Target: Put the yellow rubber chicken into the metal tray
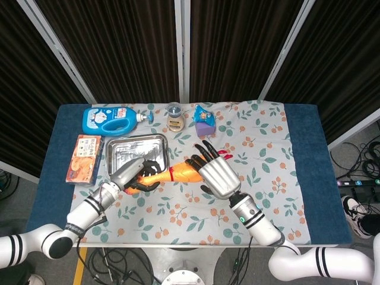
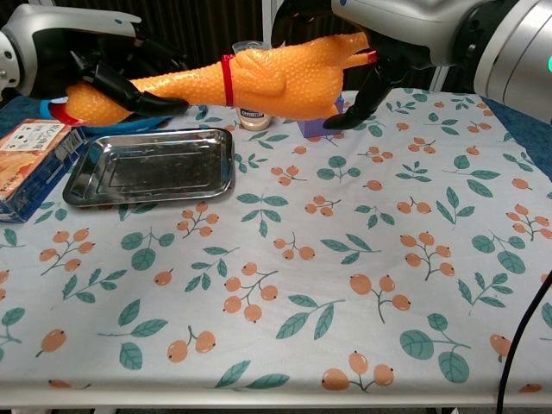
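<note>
The yellow rubber chicken (image 2: pixel 259 79) (image 1: pixel 183 173), orange-yellow with a red collar, hangs level in the air above the table, just right of the metal tray (image 2: pixel 151 168) (image 1: pixel 135 149). My left hand (image 2: pixel 82 60) (image 1: pixel 135 175) grips its head and neck end. My right hand (image 2: pixel 388 34) (image 1: pixel 215 172) wraps around its body and leg end. The tray lies flat and holds nothing.
A blue detergent bottle (image 1: pixel 110 119), a small jar (image 1: pixel 174 117) and a purple-blue packet (image 1: pixel 205 122) stand along the back. An orange box (image 1: pixel 83 157) lies left of the tray. The floral cloth (image 2: pixel 345 285) covers the table.
</note>
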Robot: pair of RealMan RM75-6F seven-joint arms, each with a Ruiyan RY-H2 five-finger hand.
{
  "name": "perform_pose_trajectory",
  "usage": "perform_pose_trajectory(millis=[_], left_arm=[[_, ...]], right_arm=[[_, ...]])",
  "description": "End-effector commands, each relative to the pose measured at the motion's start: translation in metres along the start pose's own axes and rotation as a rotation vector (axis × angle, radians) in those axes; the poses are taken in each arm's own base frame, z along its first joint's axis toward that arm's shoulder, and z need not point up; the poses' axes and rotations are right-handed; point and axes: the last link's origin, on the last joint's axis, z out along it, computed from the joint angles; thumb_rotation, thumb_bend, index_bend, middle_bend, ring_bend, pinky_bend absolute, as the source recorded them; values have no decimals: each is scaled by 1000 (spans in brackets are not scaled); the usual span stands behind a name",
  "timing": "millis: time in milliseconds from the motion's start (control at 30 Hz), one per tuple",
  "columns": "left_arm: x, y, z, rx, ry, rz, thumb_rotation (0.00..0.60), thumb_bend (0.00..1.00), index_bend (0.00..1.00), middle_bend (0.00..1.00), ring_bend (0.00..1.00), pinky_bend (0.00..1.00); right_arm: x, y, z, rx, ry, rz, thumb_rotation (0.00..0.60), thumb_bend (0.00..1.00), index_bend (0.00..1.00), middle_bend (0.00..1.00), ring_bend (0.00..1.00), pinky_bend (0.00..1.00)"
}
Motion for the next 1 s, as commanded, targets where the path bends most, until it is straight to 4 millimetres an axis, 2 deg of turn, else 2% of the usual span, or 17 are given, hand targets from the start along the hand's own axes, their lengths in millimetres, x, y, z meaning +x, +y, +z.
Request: perform_pose_trajectory(millis=[33,167,300,500,700,1000], left_arm=[[1,2,0,-3,-9,-7,600,803,780,850,779,868],[2,2,-1,-5,-17,-13,600,804,781,850,779,868],[3,1,-3,-6,-20,-19,600,804,780,850,779,868],[5,0,-4,-12,-7,-11,600,804,780,850,779,868],[6,0,-4,-18,14,9,600,804,781,850,779,867],[4,-2,-1,-13,26,12,600,804,780,850,779,867]], right_arm=[[-1,0,3,-4,5,-2,600,81,279,303,91,44],[-1,-2,9,-11,21,1,600,247,409,384,144,52],[0,-3,15,-15,36,15,600,459,596,535,268,106],[-1,-9,16,4,37,7,600,609,826,743,460,155],[-4,-14,11,32,2,-8,600,696,985,864,572,167],[-7,-17,6,54,-6,-11,600,703,1000,940,643,174]])
